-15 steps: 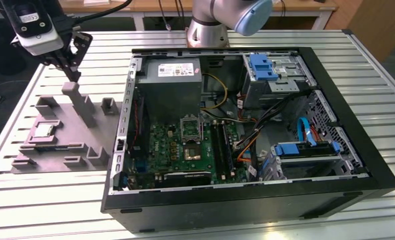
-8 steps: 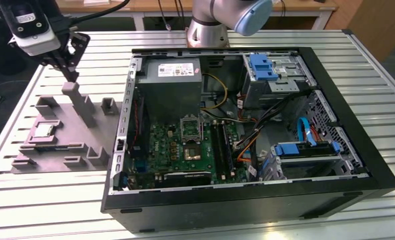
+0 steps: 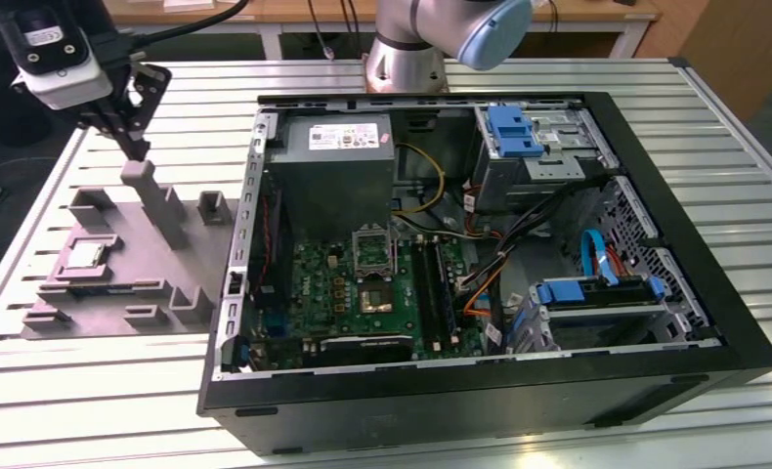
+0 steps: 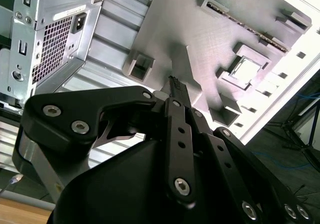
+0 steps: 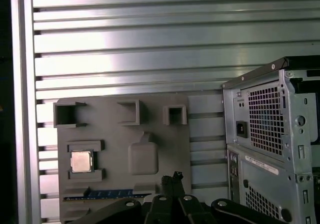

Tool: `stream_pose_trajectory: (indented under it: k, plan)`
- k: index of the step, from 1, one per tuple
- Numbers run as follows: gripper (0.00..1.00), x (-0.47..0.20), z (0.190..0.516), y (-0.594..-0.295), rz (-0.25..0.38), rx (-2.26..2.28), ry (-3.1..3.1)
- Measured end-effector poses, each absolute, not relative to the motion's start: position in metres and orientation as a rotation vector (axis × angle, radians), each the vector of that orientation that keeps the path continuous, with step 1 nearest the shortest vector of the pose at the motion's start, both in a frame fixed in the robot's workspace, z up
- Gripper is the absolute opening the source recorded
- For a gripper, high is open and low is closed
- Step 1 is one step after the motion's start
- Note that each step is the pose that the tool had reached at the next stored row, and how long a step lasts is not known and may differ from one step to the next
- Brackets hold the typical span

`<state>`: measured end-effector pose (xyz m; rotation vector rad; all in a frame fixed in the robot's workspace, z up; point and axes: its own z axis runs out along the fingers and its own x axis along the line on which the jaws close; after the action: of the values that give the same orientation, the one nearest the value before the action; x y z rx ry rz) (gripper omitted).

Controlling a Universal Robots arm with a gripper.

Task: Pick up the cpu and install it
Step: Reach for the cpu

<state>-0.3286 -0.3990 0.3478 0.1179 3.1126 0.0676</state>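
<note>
We hang the gripper [image 3: 139,149], tips pinched together on nothing, over the fixture plate [image 3: 128,272], the cpu [image 5: 81,161] in its pocket below and to one side, so a clean pick wants us centred squarely above it.

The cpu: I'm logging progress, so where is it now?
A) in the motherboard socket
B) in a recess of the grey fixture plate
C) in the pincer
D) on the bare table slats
B: the cpu lies in a recess of the grey fixture plate, apart from the pincer.
</note>
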Motion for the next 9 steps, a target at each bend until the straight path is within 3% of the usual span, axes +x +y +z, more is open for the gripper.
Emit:
stream_pose_trajectory:
  k: [9]
  plan:
    - [0.11, -0.3306, 0.3476, -0.399, 0.068, 0.118, 3.113]
